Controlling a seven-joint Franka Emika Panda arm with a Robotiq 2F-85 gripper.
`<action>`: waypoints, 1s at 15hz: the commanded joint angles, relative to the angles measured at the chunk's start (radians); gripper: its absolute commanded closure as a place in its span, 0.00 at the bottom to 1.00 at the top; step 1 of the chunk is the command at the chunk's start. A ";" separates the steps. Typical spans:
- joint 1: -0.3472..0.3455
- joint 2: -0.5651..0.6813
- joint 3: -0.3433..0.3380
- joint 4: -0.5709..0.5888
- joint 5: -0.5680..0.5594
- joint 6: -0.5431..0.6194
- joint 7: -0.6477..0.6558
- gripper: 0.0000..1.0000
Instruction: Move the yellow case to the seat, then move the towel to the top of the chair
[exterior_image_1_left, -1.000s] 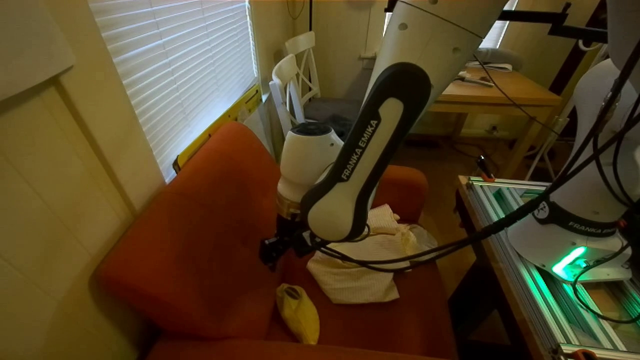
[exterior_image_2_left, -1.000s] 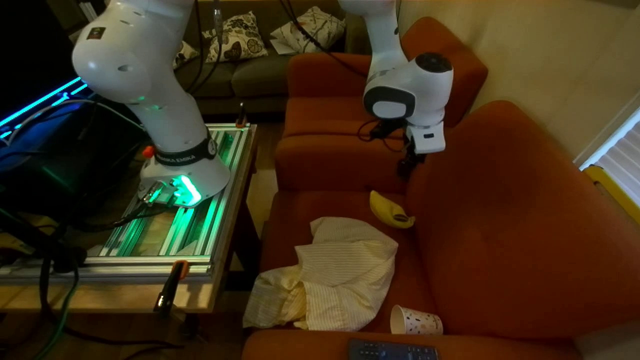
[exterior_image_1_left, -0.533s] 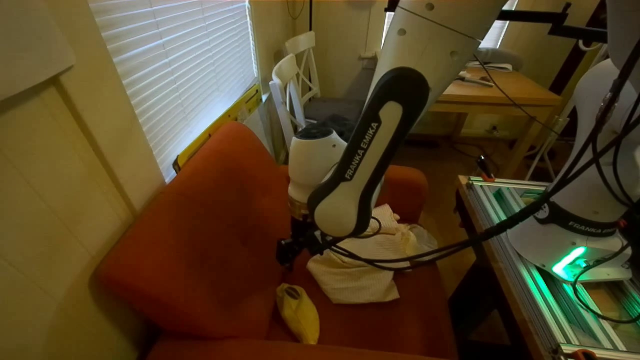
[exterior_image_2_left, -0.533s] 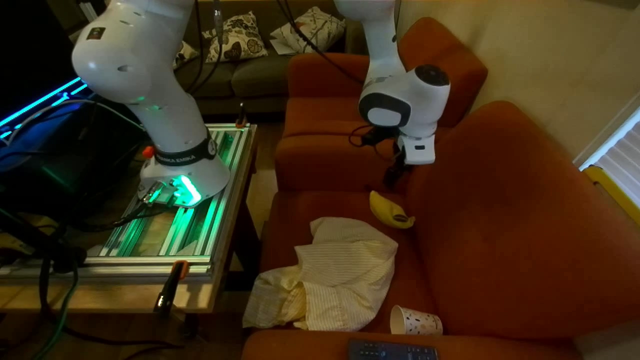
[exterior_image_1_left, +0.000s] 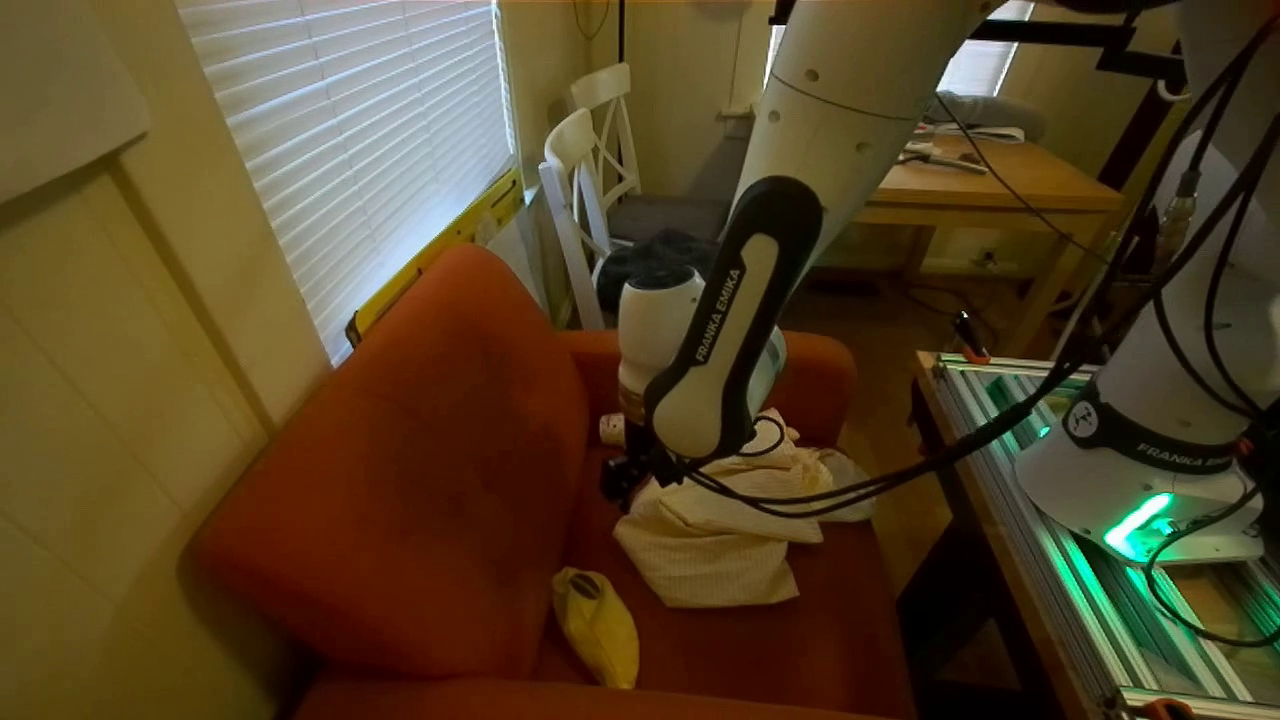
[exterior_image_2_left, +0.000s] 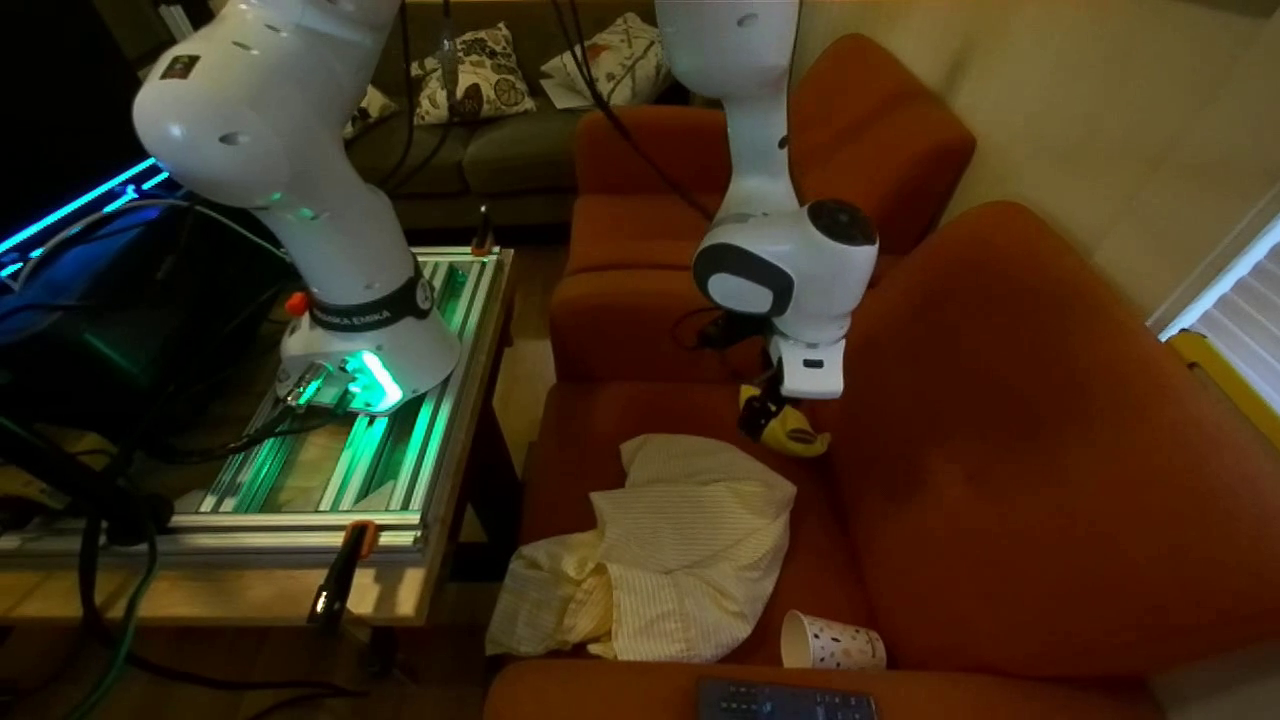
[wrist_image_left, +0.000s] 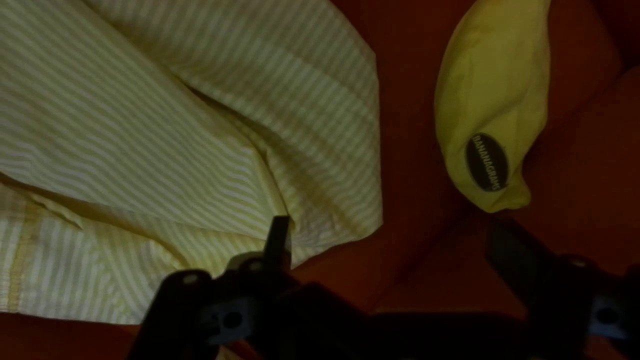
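Note:
The yellow case (exterior_image_1_left: 605, 640) is a banana-shaped pouch with a dark oval label, lying on the orange armchair's seat (exterior_image_1_left: 760, 655) by the backrest. It also shows in the wrist view (wrist_image_left: 492, 90), and partly behind my gripper in an exterior view (exterior_image_2_left: 790, 436). The striped pale-yellow towel (exterior_image_2_left: 690, 540) lies crumpled on the seat, also in the wrist view (wrist_image_left: 175, 125) and an exterior view (exterior_image_1_left: 710, 560). My gripper (wrist_image_left: 388, 225) is open and empty above the seat, with one finger over the towel's edge and the other just beyond the case's labelled end. It shows in both exterior views (exterior_image_1_left: 618, 485) (exterior_image_2_left: 758, 408).
A speckled paper cup (exterior_image_2_left: 832, 642) lies on its side by one armrest, on which a dark remote (exterior_image_2_left: 785, 700) rests. The chair's backrest (exterior_image_2_left: 1040, 450) rises beside the seat. The robot's table (exterior_image_1_left: 1075, 620) stands opposite the backrest.
My arm has come down and moved away from the backrest, toward the towel. The cup has come into view behind it in an exterior view. The case and towel have not moved.

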 joint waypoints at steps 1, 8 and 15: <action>-0.023 0.012 0.015 0.001 -0.002 0.005 -0.008 0.00; -0.042 0.059 0.027 0.045 -0.005 -0.022 -0.009 0.00; -0.054 0.201 -0.003 0.197 -0.032 -0.084 -0.029 0.00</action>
